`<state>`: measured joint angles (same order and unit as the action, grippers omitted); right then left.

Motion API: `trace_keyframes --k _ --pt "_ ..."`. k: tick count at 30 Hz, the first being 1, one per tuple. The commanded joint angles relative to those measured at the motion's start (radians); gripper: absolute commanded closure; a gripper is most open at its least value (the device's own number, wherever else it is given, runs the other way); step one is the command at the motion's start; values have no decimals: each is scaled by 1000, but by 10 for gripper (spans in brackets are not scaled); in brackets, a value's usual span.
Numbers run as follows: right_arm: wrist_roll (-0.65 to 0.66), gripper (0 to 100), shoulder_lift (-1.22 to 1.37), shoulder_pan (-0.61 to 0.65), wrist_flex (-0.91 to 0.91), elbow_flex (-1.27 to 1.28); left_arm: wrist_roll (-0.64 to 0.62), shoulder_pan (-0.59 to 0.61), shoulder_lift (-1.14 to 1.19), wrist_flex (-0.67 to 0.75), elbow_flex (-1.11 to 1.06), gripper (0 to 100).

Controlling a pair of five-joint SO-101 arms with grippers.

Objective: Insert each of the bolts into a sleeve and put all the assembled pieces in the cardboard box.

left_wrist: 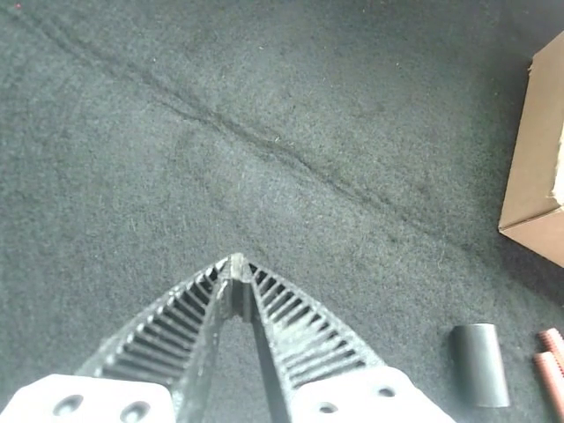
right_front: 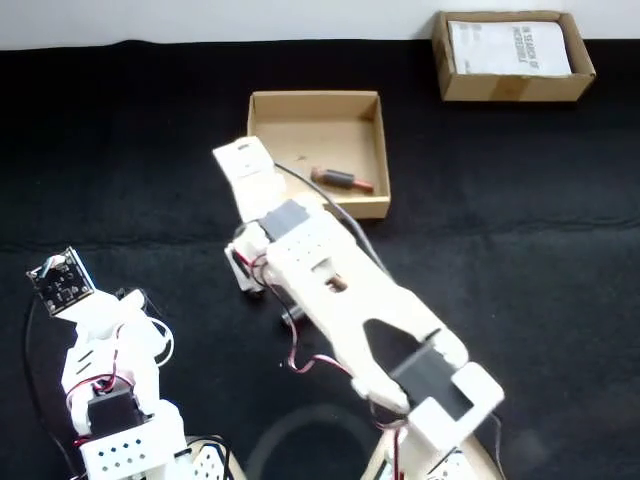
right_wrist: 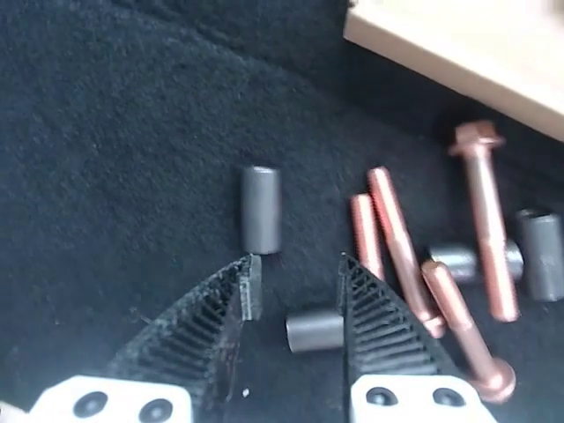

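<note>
My right gripper (right_wrist: 300, 282) is open just above the black mat, with a short dark sleeve (right_wrist: 315, 331) lying between its fingers. A second sleeve (right_wrist: 261, 210) lies just beyond the fingertips. Several copper bolts (right_wrist: 401, 251) and two more sleeves (right_wrist: 539, 254) are scattered beside it, near the cardboard box (right_wrist: 458, 44). In the high view that box (right_front: 318, 150) holds one assembled piece (right_front: 341, 180). My left gripper (left_wrist: 236, 264) is shut on nothing over bare mat, with a sleeve (left_wrist: 480, 365) and two bolt tips (left_wrist: 551, 361) off to its side.
A second cardboard box (right_front: 512, 55) with a printed sheet inside stands at the far right corner. The right arm (right_front: 340, 290) stretches across the middle of the mat, covering the loose parts. The left arm (right_front: 105, 350) sits folded at the near left.
</note>
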<state>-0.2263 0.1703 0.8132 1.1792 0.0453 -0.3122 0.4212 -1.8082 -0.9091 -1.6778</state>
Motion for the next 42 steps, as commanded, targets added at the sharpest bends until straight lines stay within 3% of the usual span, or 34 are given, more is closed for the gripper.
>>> trace_keyframes --k 1,15,31,35,42 --pt "-6 875 94 16 45 -153 0 -15 -5 -3 -16 987" --pt "2 875 415 70 163 -463 2 -13 -5 -3 -16 987" --pt "-6 882 552 19 163 -489 2 -13 -5 -3 -16 987" --pt "-6 998 555 12 163 -489 2 -13 -5 -2 -16 987" --pt "-6 991 550 -39 338 -704 2 -13 -5 2 -16 987"
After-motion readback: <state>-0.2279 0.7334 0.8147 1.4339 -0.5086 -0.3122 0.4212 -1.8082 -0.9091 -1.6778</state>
